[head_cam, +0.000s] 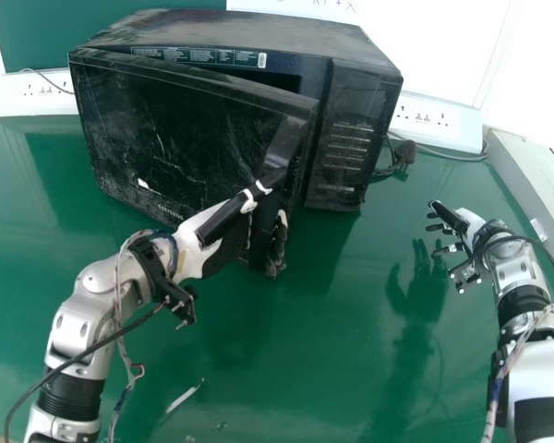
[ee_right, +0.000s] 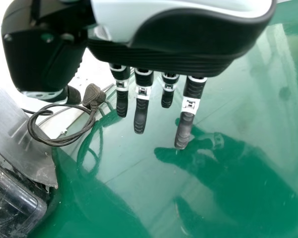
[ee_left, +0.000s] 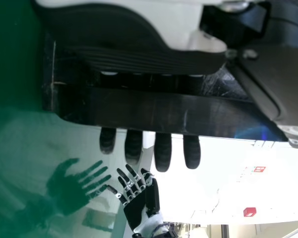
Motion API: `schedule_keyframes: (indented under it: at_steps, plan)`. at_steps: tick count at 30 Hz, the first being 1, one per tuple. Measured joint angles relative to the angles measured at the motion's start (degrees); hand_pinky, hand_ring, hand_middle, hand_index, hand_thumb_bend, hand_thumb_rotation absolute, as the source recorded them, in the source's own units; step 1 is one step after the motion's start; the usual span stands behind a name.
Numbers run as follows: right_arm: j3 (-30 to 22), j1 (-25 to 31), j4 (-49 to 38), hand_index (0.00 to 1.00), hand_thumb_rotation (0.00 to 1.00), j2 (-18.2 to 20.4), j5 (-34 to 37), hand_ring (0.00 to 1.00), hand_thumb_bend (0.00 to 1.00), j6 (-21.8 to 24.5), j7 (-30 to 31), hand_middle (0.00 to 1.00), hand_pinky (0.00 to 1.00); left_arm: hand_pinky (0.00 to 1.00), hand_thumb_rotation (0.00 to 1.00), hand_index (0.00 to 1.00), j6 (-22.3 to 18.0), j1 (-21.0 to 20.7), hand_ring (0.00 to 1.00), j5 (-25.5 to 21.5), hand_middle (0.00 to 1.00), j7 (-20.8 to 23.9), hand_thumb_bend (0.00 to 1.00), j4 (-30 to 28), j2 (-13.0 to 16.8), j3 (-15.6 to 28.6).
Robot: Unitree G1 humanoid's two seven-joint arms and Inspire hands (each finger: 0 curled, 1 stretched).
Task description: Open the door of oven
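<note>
Microwave door [head_cam: 180, 138], head view first: it stands ajar on the black microwave oven [head_cam: 351, 55], its upper edge apart from the body and its free edge swung out from beside the control panel [head_cam: 348, 148]. I've got my left hand [head_cam: 198, 242] at that free edge, closed around the door handle [head_cam: 284, 143], thumb across the front. My right hand [head_cam: 473, 229] hangs over the green table [head_cam: 351, 360], well apart from the oven, fingers loosely extended. Power strip [head_cam: 439, 125] behind, black plug [head_cam: 404, 151] near the oven's side, thin white scrap [head_cam: 185, 395] on the table.

Left wrist view: handle runs between my palm and fingertips [ee_left: 163, 151]; fingers pass behind it, thumb overlaps it. Right hand is farther off, palm and spread fingers visible, dark reflection nearby.

Right wrist view: fingers [ee_right: 141, 116] extended above the tabletop, touching nothing. Looped cable [ee_right: 39, 137] and plug lie near the dark oven corner.
</note>
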Motion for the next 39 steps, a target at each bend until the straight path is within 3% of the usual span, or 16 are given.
schedule_keyframes:
  at_steps: [9, 11, 19, 28, 39]
  plan:
    - [0.5, -0.1, -0.1, 0.91, 0.6, 0.2, -0.2, 0.76, 0.52, 0.1, 0.1, 0.82, 0.64, 0.01, 0.69, 0.16, 1.3, 1.7, 0.05, -2.5, 0.1, -1.2, 0.87, -2.9, 2.0, 0.9]
    - [0.8, -0.1, -0.1, 0.91, 0.61, 0.2, -0.4, 0.75, 0.53, 0.0, 0.1, 0.81, 0.61, 0.01, 0.67, 0.16, 2.7, 2.5, 0.05, -3.8, 0.1, -1.3, 0.88, -4.4, 2.6, 1.4]
    - [0.8, -0.1, -0.1, 0.9, 0.61, 0.2, -0.4, 0.76, 0.54, -0.1, 0.1, 0.81, 0.66, 0.0, 0.6, 0.18, 9.6, 2.9, 0.04, -7.4, 0.1, -1.2, 0.89, -8.6, 4.5, 2.8]
    - [0.9, -0.1, -0.1, 0.9, 0.6, 0.2, -0.4, 0.76, 0.55, -0.1, 0.0, 0.81, 0.66, 0.01, 0.54, 0.17, 10.2, 4.9, 0.06, -10.4, 0.11, -3.2, 0.88, -9.4, 6.0, 5.0]
    - [1.3, -0.1, -0.1, 0.9, 0.62, 0.2, -0.5, 0.75, 0.54, -0.4, 0.0, 0.8, 0.66, 0.0, 0.56, 0.16, 13.1, 8.2, 0.05, -13.1, 0.1, -3.0, 0.92, -14.6, 8.0, 7.5]
